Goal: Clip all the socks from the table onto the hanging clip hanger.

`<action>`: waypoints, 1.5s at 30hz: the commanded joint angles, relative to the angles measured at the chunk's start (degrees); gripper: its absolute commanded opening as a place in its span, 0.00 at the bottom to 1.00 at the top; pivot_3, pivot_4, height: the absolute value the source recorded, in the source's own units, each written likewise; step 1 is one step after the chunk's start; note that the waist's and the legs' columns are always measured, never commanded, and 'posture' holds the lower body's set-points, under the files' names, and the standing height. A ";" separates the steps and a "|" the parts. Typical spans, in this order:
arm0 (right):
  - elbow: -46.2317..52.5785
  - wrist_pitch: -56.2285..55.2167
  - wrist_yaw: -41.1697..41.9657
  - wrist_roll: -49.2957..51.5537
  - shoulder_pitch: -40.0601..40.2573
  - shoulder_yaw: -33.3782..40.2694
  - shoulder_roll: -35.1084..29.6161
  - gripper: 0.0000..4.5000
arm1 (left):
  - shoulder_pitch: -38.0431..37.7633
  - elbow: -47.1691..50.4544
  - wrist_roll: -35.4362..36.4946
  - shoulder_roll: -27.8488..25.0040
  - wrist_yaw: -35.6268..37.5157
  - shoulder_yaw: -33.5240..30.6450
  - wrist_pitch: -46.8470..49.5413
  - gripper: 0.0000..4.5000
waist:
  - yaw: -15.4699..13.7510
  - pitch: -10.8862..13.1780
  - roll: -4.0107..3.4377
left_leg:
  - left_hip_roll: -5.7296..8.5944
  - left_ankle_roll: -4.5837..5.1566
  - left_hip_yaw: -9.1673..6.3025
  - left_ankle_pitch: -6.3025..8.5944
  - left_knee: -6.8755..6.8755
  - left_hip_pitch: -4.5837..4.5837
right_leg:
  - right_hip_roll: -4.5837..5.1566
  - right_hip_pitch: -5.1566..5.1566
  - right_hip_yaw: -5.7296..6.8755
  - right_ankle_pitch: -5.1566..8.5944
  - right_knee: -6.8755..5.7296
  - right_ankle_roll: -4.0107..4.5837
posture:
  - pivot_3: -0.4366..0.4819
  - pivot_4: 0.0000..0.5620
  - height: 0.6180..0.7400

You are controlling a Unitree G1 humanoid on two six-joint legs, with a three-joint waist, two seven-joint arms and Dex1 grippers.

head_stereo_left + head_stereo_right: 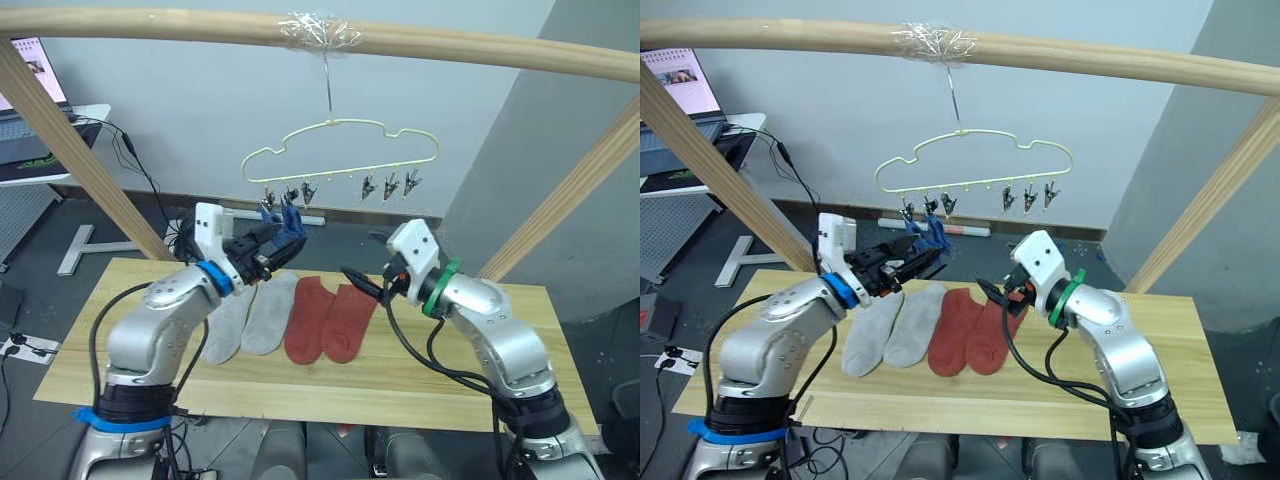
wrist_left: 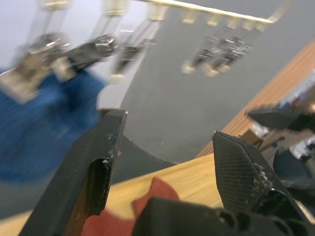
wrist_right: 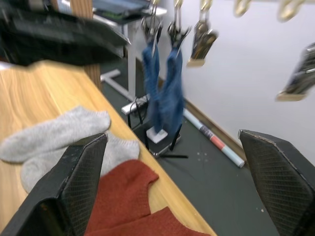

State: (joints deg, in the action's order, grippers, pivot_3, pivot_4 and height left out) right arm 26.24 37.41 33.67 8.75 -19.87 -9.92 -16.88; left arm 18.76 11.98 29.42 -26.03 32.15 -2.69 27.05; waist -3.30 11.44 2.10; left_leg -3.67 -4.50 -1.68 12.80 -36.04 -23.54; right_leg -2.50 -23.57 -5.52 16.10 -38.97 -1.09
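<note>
Two blue socks (image 3: 165, 83) hung side by side from the two leftmost clips of the clip hanger (image 1: 340, 150), which hung by its hook from a wooden pole (image 1: 480, 48). Two grey socks (image 1: 250, 312) and two red socks (image 1: 325, 318) lay in a row across the middle of the table (image 1: 330, 375), toes toward the near edge, each touching the next. Left gripper (image 1: 283, 243) was raised off the table just beside the blue socks, fingers apart, holding nothing. Right gripper (image 1: 362, 281) hovered over the red socks near the far edge, fingers spread wide, empty.
</note>
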 commanded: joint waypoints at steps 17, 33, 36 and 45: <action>9.19 3.43 -1.84 9.69 -3.80 6.67 -5.43 1.00 | 4.71 -12.77 -17.07 13.34 -10.24 3.76 -17.60 0.52 | 0.57 -0.01 0.00 | 0.04 0.02 -0.02 0.00 -0.09 -0.06 | -0.02 0.01 -0.01 -0.04 -0.01 -0.05 | 0.62 0.28 1.00; 8.59 3.62 -3.12 11.32 -5.50 7.58 -6.92 1.00 | 9.57 -19.82 -18.59 16.82 -13.38 2.47 -19.43 0.52 | 0.57 -0.04 0.03 | 0.05 0.01 -0.03 -0.01 -0.11 -0.07 | -0.03 0.03 0.01 -0.22 -0.03 0.21 | 0.61 0.25 1.00; 8.63 3.53 -3.23 11.31 -5.36 7.39 -7.17 1.00 | 11.64 -21.70 -18.77 17.28 -13.39 2.36 -20.36 0.52 | 0.55 -0.05 0.05 | 0.05 0.01 -0.04 -0.01 -0.13 -0.07 | -0.03 0.03 0.02 -0.22 -0.05 0.21 | 0.61 0.25 1.00; 8.89 3.47 -3.94 11.57 -5.20 7.69 -7.32 1.00 | 13.37 -22.82 -20.78 17.03 -15.23 1.69 -23.82 0.52 | 0.56 -0.07 0.05 | 0.06 0.01 -0.04 -0.01 -0.16 -0.07 | -0.03 0.04 0.01 -0.25 -0.08 0.21 | 0.60 0.24 1.00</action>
State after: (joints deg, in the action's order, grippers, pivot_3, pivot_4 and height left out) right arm 32.97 41.66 29.90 19.35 -24.29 -3.47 -23.76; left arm 31.05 -11.68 9.34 -8.83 17.28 -0.55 4.97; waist -2.74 11.38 2.15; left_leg -3.62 -4.48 -1.72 12.79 -36.20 -23.61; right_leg -2.54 -23.53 -5.52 15.84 -39.05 -0.89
